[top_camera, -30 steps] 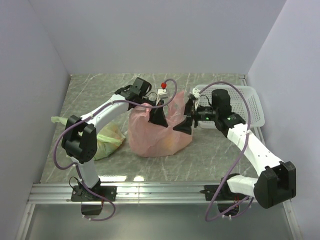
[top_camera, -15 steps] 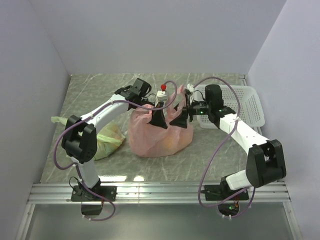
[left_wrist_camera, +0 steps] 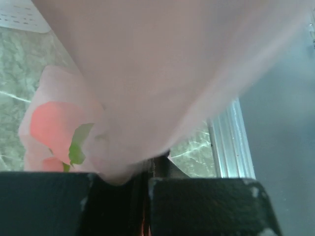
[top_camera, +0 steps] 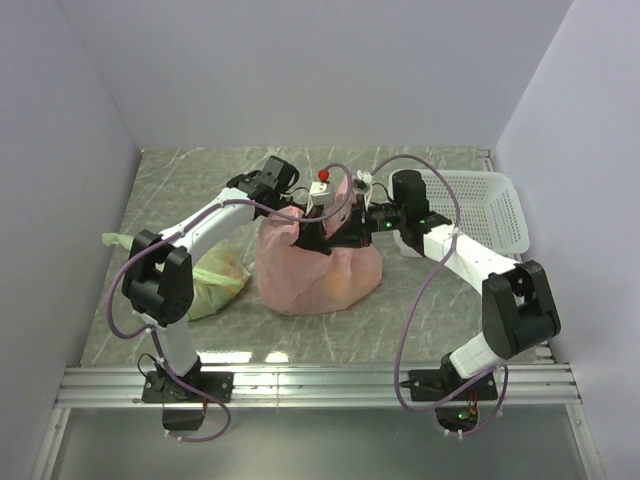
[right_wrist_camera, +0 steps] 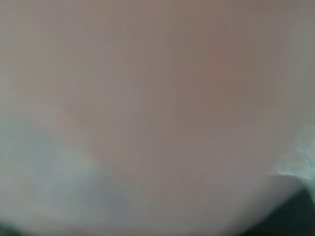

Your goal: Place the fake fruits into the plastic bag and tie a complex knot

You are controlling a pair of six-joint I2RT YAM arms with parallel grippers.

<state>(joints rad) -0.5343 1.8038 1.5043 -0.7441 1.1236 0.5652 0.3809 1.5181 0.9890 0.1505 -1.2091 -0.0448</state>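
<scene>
A: Where does the plastic bag (top_camera: 320, 272) lie?
B: Mid-frame on the worktop (top_camera: 430, 300). The left fingers (left_wrist_camera: 206, 209) are clamped on its top film. The right fingers (top_camera: 352, 230) press in just right of them, their grip undeterminable.

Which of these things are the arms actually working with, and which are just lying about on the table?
Part of the job:
- pink bag
- fruit showing through its film
- left gripper, pinching the bag's top
- right gripper, at the bag's top

Just lying about:
- green bag, left of the pink one
- white basket, to the right
</scene>
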